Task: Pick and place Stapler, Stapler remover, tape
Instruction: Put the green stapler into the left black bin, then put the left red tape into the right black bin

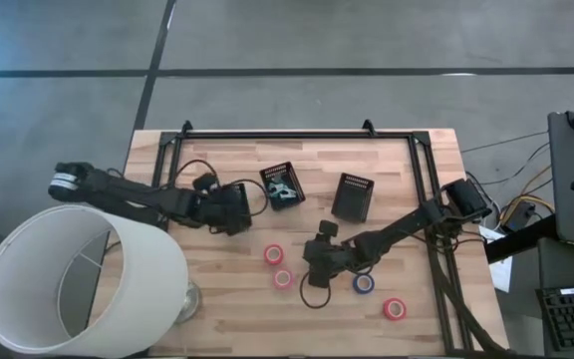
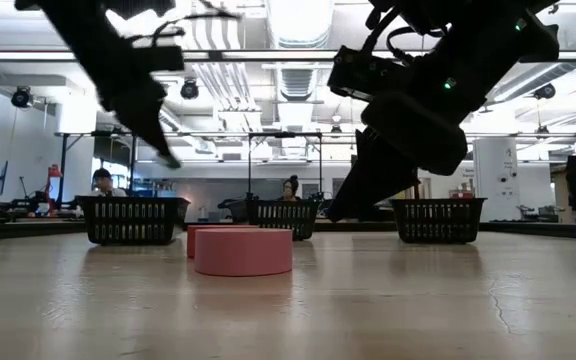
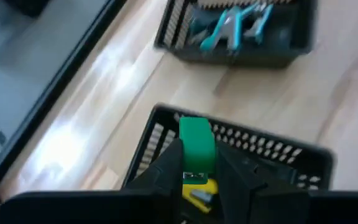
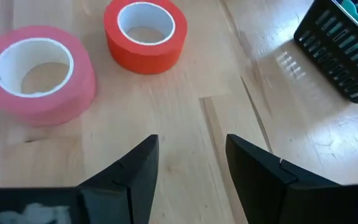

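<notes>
My left gripper [image 3: 197, 186] is shut on a green stapler [image 3: 196, 142], over a black mesh bin [image 3: 272, 152] at the table's left; in the high view the gripper [image 1: 232, 209] covers this bin. A second bin [image 1: 282, 186] holds teal stapler removers [image 3: 232, 25]. My right gripper [image 4: 191, 162] stands open above bare wood, just short of a pink tape roll [image 4: 39, 74] and a red one [image 4: 145, 34], both lying flat. A blue roll [image 1: 364, 283] and another red roll [image 1: 395, 308] lie nearer the front edge. My left gripper pinches the green stapler between its two fingers [image 3: 166, 171]. The green end [image 3: 196, 134] sticks out past the fingertips. The fingers slant down from the table's left. The stapler is lifted clear, over the bin's opening.
A third black bin [image 1: 353, 196] stands at the middle back. A large white lampshade [image 1: 78, 279] fills the front left corner. A black frame [image 1: 297, 134] runs along the far edge and down the right side. People sit in the room beyond the table.
</notes>
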`<state>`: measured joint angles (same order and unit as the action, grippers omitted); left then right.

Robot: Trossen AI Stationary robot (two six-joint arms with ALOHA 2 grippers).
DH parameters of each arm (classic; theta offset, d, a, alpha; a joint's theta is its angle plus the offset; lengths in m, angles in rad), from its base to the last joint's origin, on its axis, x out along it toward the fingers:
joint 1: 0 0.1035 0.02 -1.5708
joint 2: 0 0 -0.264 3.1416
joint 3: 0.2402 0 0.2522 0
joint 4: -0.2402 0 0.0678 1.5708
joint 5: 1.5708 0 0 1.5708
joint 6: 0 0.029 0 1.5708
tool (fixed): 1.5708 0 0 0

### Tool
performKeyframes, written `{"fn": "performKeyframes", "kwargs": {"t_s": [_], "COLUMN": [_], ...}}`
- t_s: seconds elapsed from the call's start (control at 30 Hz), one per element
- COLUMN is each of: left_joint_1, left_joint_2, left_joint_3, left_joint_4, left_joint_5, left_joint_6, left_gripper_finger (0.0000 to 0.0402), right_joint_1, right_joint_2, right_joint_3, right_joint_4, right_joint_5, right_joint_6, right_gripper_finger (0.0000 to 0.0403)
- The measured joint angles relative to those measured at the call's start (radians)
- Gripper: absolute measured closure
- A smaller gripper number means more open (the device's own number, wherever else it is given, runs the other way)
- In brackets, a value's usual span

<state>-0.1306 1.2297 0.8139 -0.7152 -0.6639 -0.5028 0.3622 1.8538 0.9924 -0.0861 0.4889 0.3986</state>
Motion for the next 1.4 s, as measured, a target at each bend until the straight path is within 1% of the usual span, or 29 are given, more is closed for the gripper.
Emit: {"fn": "performKeyframes", "kwargs": {"t_s": [0.1,0.2,0.3,0.4,0.53,0.63,0.7,0.8,0.9,1.0,1.1,1.2,1.27,1.33,1.4], "left_joint_1": [0.011,0.02,0.032,0.042,0.045,0.045,0.045,0.044,0.044,0.044,0.044,0.044,0.044,0.044,0.044], "left_joint_2": [-0.006,0.0,0.007,0.008,0.008,0.008,0.008,0.008,0.008,0.002,-0.003,-0.004,-0.004,-0.004,-0.004], "left_joint_3": [-0.054,-0.12,-0.172,-0.199,-0.209,-0.208,-0.207,-0.207,-0.203,-0.201,-0.2,-0.2,-0.2,-0.2,-0.2], "left_joint_4": [0.042,0.139,0.181,0.183,0.186,0.203,0.24,0.334,0.421,0.494,0.533,0.536,0.536,0.541,0.541], "left_joint_5": [0.054,0.105,0.107,0.106,0.106,0.106,0.106,0.106,0.106,0.106,0.106,0.106,0.106,0.106,0.106], "left_joint_6": [-0.019,-0.003,-0.004,-0.018,-0.015,-0.015,0.0,0.064,0.136,0.184,0.204,0.204,0.204,0.204,0.204], "left_gripper_finger": [0.0327,0.0317,0.0294,0.0265,0.0231,0.0219,0.0217,0.0219,0.0222,0.0223,0.0223,0.0225,0.0227,0.0227,0.0227], "right_joint_1": [0.0,0.0,0.0,0.0,-0.001,-0.001,-0.003,-0.006,-0.013,-0.024,-0.044,-0.062,-0.068,-0.072,-0.073], "right_joint_2": [0.0,0.0,0.0,0.0,0.0,0.001,0.002,0.017,0.033,0.034,0.033,0.045,0.066,0.111,0.157], "right_joint_3": [0.0,0.0,0.0,-0.001,-0.001,-0.001,-0.001,-0.002,0.003,0.018,0.032,0.057,0.083,0.124,0.177], "right_joint_4": [0.019,0.042,0.058,0.077,0.114,0.158,0.206,0.33,0.426,0.44,0.44,0.436,0.44,0.431,0.37], "right_joint_5": [0.0,0.0,0.0,0.0,0.0,0.0,0.0,-0.004,-0.074,-0.124,-0.126,-0.138,-0.181,-0.251,-0.295], "right_joint_6": [0.029,0.052,0.047,0.045,0.039,0.036,0.019,-0.063,-0.139,-0.153,-0.14,-0.137,-0.136,-0.113,-0.111], "right_gripper_finger": [0.0218,0.0219,0.0224,0.0229,0.0234,0.0237,0.0239,0.0241,0.0244,0.0245,0.0245,0.0245,0.0245,0.0245,0.0245]}}
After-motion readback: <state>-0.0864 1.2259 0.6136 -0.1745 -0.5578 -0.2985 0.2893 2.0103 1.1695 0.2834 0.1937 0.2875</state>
